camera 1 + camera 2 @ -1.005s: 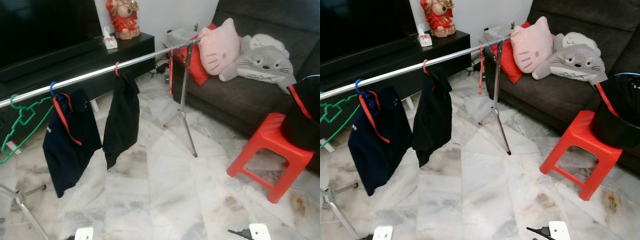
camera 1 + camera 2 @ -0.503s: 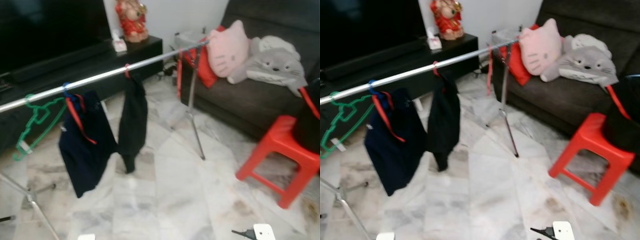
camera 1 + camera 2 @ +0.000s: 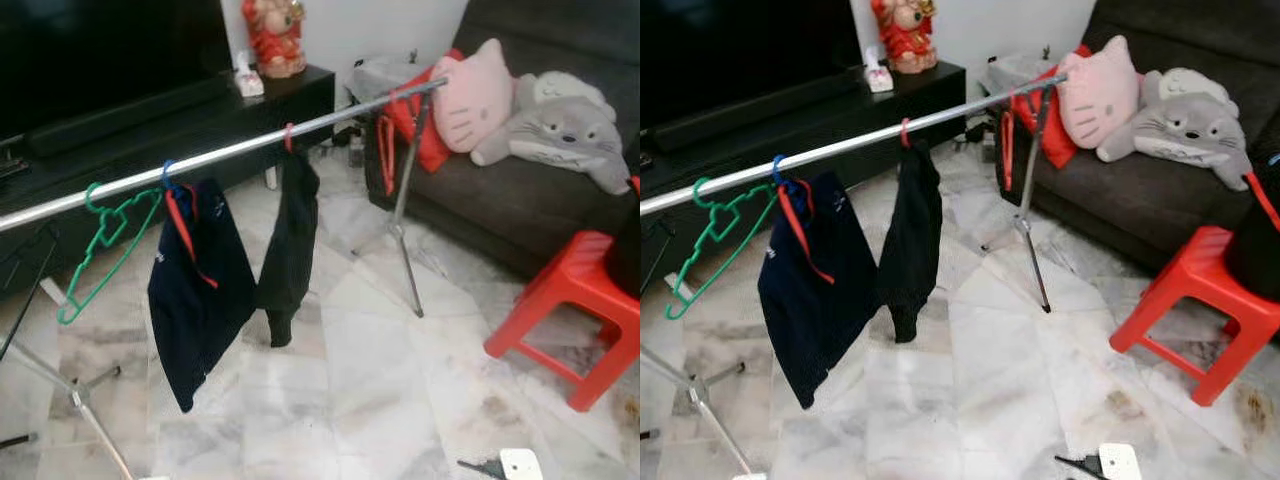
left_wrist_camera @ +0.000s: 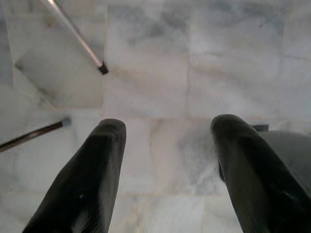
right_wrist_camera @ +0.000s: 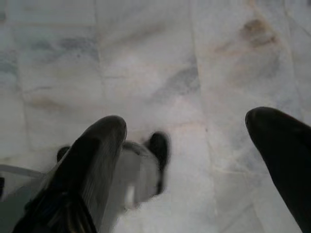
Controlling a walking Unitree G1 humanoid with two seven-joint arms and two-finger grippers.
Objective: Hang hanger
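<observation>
- Living room, pale marble tile floor (image 3: 360, 400).
- Left gripper (image 4: 165, 160) and right gripper (image 5: 189, 155) hang low over the floor, fingers apart, empty.
- Empty green plastic hanger (image 3: 100, 245) already on the silver metal rail (image 3: 230, 152), beside the navy garment (image 3: 200, 290).
- Risk: walking into the rack's tripod leg (image 3: 85, 410) tips it.

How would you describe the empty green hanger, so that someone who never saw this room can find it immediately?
Find the long silver rail of the drying rack that crosses the room in front of the black TV cabinet. On its left part, beside the dark blue garment, hangs the green hanger. It is a hanger on the rail that carries no clothing, and the one green one.
</observation>
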